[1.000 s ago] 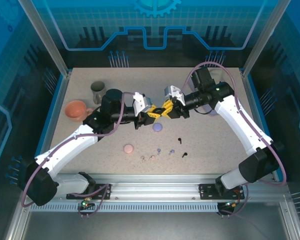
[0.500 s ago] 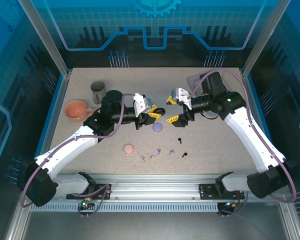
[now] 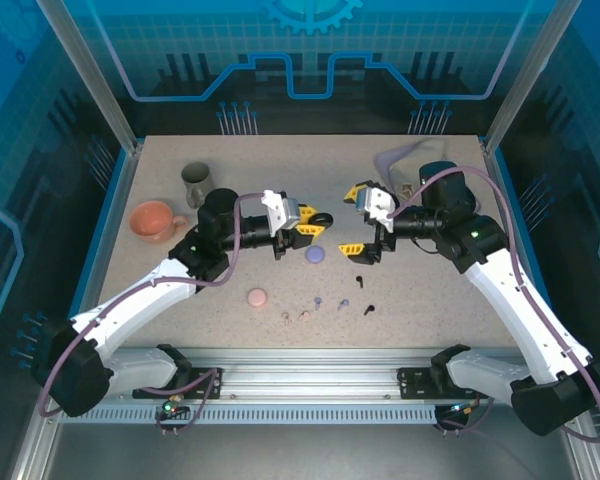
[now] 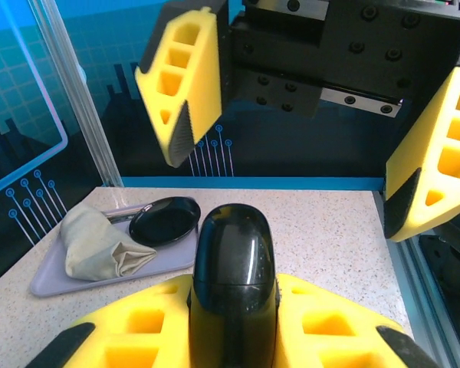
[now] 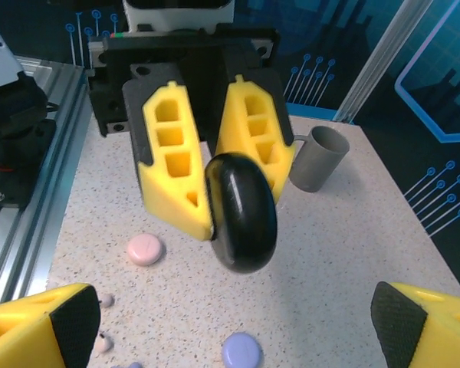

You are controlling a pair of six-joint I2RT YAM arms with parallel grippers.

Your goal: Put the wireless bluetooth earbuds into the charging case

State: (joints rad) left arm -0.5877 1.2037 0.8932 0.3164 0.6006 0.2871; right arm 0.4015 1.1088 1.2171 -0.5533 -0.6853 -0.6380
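While my left gripper (image 3: 313,224) clamps the shut black charging case (image 5: 241,212) mid-frame, my right gripper (image 3: 356,220) stands wide open, lavender case (image 3: 315,255) and pink case (image 3: 257,297) shut below.

Left arm (image 3: 150,295) reaching toward table centre, left gripper (image 3: 313,224) clamping a black round charging case (image 5: 241,213) between its fingers, right arm (image 3: 510,290) bending inward, right gripper (image 3: 357,220) facing it, jaws gaping wide.

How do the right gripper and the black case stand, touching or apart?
Apart. Right wrist view: black case clamped in the left gripper; right gripper open, fingertips wide of it.
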